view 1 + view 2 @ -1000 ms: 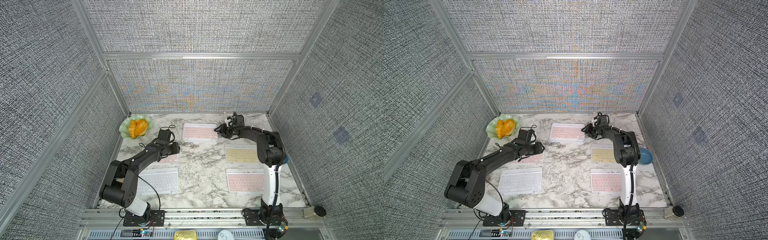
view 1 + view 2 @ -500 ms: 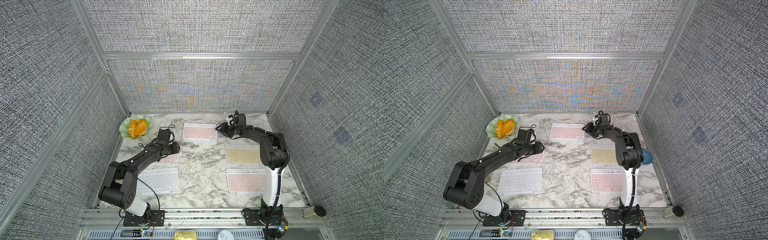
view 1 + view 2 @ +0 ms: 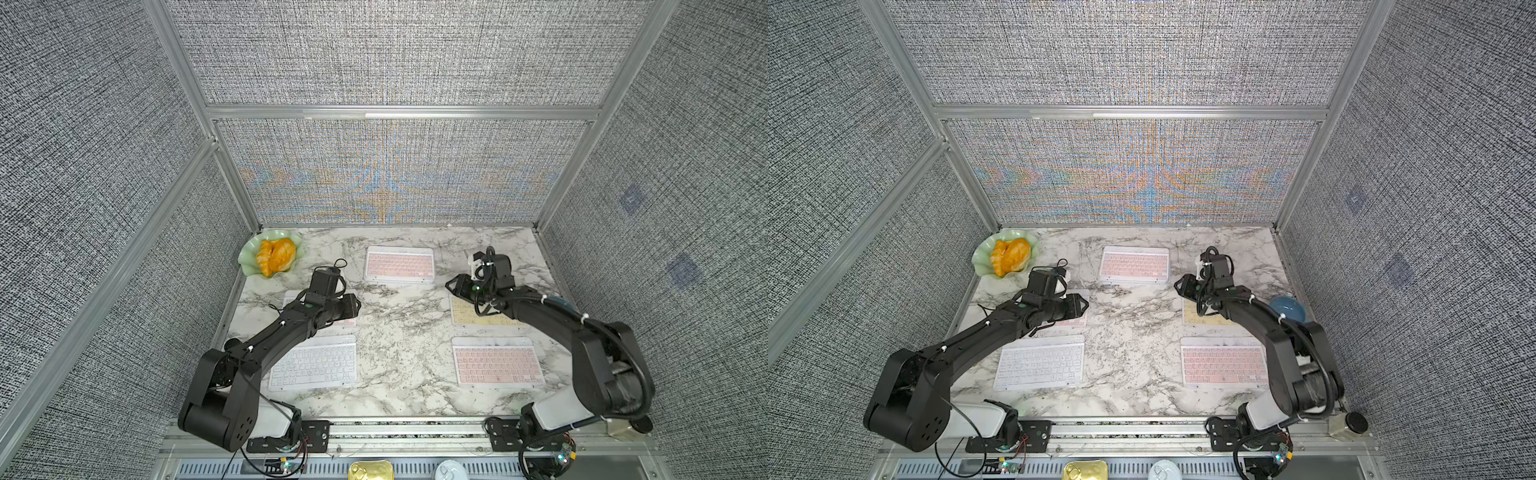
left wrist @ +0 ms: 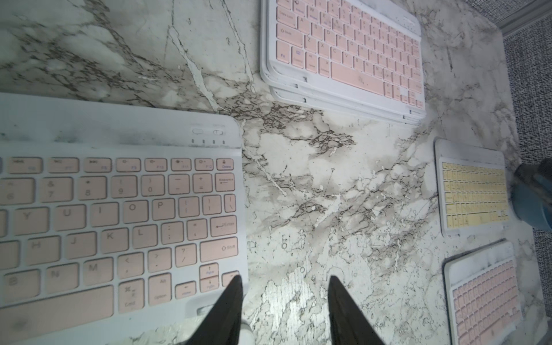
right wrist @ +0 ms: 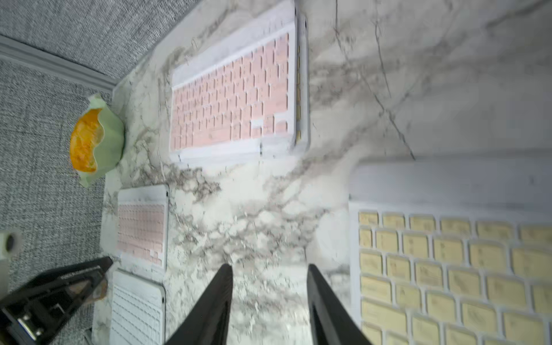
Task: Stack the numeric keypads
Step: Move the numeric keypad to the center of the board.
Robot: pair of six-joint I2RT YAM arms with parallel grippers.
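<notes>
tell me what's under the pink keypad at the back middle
More keypads. In the left wrist view, lower white frames jut out beneath the pink keypad; the right wrist view shows a yellow-keyed edge. Otherwise they are covered.

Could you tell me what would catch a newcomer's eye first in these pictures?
On the marble table, a pink-topped stack of keypads sits at the far middle, with a pink keypad at the near right and a white keypad at the near left. In the far left corner, a green dish holds an orange pastry.
</notes>
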